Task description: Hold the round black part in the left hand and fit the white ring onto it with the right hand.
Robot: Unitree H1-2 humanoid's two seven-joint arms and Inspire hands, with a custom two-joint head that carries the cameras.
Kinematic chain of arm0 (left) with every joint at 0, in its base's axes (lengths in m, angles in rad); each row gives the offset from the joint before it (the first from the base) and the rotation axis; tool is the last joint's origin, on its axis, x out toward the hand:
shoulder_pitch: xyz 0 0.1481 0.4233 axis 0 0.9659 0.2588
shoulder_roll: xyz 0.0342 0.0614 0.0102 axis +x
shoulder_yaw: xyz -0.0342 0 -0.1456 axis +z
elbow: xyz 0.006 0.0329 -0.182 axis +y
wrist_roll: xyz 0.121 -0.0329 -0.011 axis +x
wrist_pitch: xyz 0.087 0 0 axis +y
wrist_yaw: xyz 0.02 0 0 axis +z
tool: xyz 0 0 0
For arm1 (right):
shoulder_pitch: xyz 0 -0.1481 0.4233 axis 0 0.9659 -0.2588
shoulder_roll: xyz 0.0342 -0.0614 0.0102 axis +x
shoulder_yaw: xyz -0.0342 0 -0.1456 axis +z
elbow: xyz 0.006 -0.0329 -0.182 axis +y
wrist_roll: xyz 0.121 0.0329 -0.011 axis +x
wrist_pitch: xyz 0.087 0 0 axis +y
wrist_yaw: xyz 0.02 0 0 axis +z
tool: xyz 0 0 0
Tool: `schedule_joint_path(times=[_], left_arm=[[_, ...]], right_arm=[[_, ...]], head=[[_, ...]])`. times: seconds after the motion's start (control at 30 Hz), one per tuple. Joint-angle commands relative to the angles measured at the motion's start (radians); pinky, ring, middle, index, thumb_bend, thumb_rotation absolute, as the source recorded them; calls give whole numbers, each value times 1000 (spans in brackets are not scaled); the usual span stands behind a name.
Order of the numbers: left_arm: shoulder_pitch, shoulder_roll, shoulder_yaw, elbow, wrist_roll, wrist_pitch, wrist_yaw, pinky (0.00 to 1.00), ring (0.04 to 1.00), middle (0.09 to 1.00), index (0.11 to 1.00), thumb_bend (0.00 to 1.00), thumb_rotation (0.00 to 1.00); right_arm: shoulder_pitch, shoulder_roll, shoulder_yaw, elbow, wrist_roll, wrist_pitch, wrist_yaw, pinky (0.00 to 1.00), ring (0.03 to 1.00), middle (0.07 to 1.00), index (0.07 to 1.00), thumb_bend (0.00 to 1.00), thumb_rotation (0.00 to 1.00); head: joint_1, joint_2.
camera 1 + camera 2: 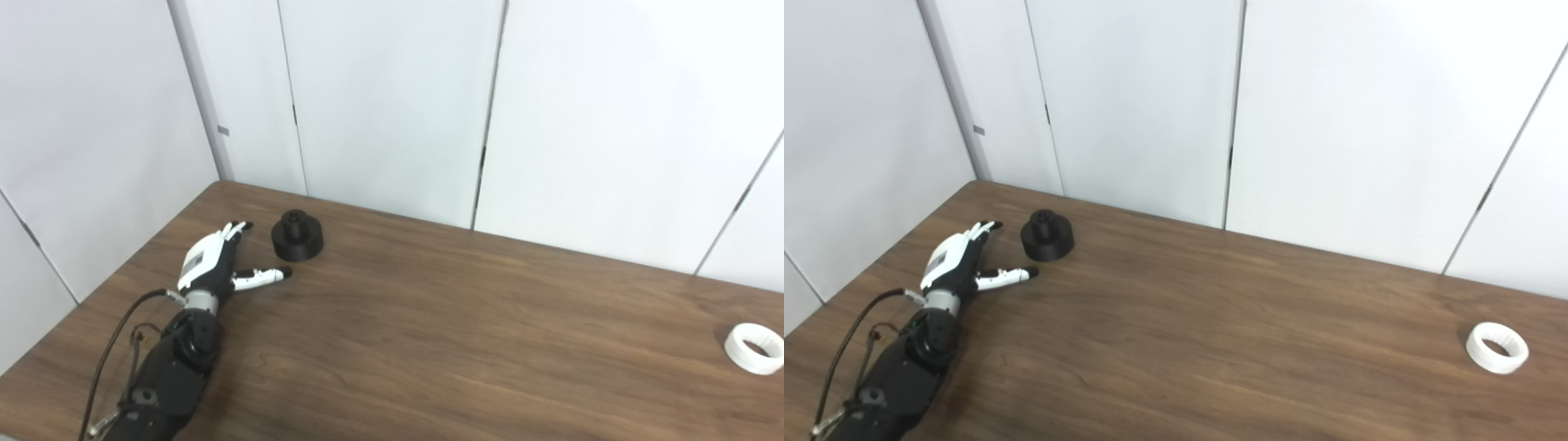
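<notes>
The round black part [297, 236] stands on the wooden table [429, 318] near its far left corner, a small knob on top. My left hand [215, 262] lies just to its left, open, with the fingers stretched toward the far edge and the thumb [260, 278] pointing right below the part. A small gap separates the hand from the part. The white ring [754, 348] lies flat at the far right of the table. My right hand is out of view.
White wall panels [392, 104] rise right behind the table's far edge and along its left side. A black cable [113, 343] loops beside my left forearm.
</notes>
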Motion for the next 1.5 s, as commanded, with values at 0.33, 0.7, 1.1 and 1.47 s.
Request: schedule_joint_path(times=[0.33, 0.7, 1.1, 1.47], left_arm=[[-170, 57, -70, 112, 2, 8, 8, 1000, 1000, 965, 896, 1000, 498], [-200, 33, -104, 152, -14, 63, 9, 1000, 1000, 962, 889, 1000, 487], [-197, 21, -128, 174, -24, 92, 10, 1000, 1000, 963, 892, 1000, 520], [-222, -15, -97, 259, -96, 50, 32, 1000, 1000, 957, 884, 1000, 481]], right_arm=[[15, -3, 5, -50, -5, -37, -7, 1000, 981, 938, 920, 605, 1000], [27, -2, 7, -75, -10, -23, -9, 1000, 984, 939, 924, 629, 1000], [39, -2, 4, -99, -23, -6, -16, 1000, 988, 937, 924, 661, 1000], [47, -3, 2, -112, -18, 6, -17, 1000, 989, 936, 922, 664, 999]], head=[[-3, 8], [-4, 17], [-6, 27], [-12, 36]])
